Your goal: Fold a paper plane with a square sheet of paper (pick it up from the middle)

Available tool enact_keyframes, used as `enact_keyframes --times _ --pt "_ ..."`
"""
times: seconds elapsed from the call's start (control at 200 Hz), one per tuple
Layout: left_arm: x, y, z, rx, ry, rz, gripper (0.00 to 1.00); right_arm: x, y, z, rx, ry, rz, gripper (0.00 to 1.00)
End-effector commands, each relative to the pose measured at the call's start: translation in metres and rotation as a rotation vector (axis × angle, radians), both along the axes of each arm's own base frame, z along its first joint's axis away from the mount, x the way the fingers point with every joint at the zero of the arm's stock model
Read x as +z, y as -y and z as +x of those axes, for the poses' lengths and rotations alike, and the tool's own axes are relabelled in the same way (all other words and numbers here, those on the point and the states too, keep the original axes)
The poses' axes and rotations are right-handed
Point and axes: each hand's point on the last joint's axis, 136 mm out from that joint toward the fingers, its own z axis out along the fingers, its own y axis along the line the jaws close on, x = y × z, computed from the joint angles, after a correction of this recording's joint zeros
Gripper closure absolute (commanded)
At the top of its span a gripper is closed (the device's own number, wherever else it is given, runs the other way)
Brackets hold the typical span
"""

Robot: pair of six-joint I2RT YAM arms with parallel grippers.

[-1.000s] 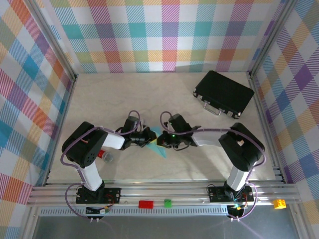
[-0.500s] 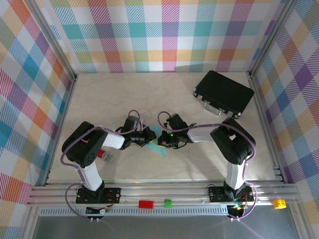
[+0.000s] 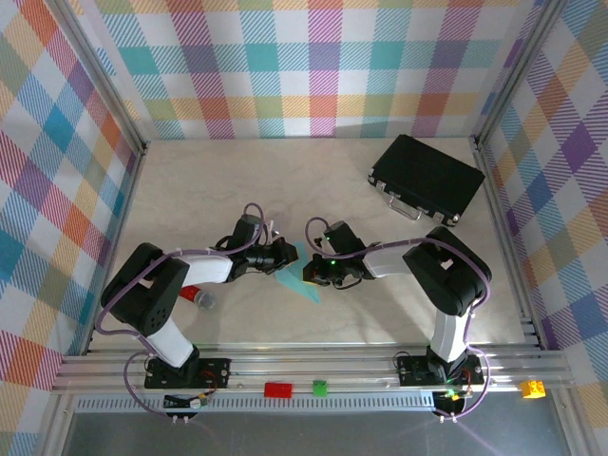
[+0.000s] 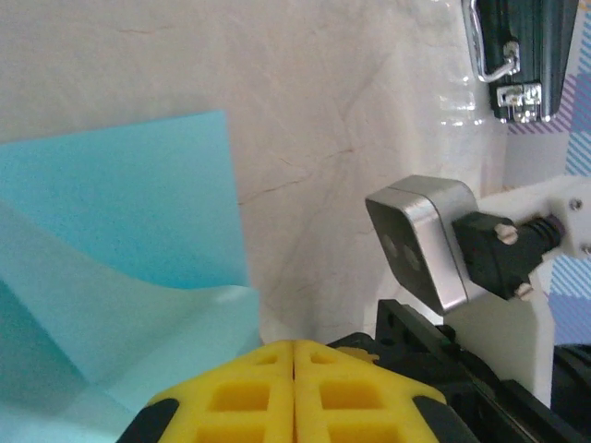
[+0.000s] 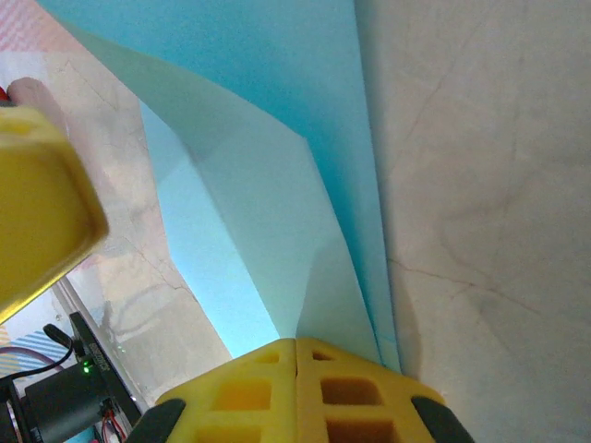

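Note:
The light-blue sheet of paper (image 3: 295, 283) lies partly folded on the table between my two grippers, one flap lifted. In the left wrist view the paper (image 4: 120, 212) spreads to the left and runs under my left gripper (image 4: 294, 343), whose yellow jaws are pressed together; I cannot tell whether any paper is between them. In the right wrist view a raised fold of the paper (image 5: 259, 185) runs straight into the seam of my right gripper (image 5: 295, 341), which is shut on it. From above, the left gripper (image 3: 282, 255) and right gripper (image 3: 316, 273) sit close together at the sheet.
A black case (image 3: 427, 178) with a metal handle lies at the back right, also visible as the case (image 4: 522, 46) in the left wrist view. A small red and white object (image 3: 197, 295) lies by the left arm. Plaid walls enclose the table (image 3: 218, 190).
The left arm has risen and swung its elbow to the left, its gripper rising but staying over the paper. The right gripper has stayed at the sheet's right edge.

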Motion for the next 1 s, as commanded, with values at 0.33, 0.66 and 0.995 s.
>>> enact_keyframes --times 0.33,0.66,0.995 --pt "-0.055 -0.023 0.006 0.058 -0.086 0.161 0.96 -0.053 0.043 -0.046 0.033 -0.168 -0.206 1.00" --pt "-0.061 -0.054 0.038 0.144 -0.122 0.193 0.96 -0.056 0.050 -0.052 0.057 -0.168 -0.237 1.00" --pt "-0.053 -0.076 0.069 0.188 -0.107 0.254 0.95 -0.057 0.053 -0.054 0.071 -0.167 -0.248 1.00"
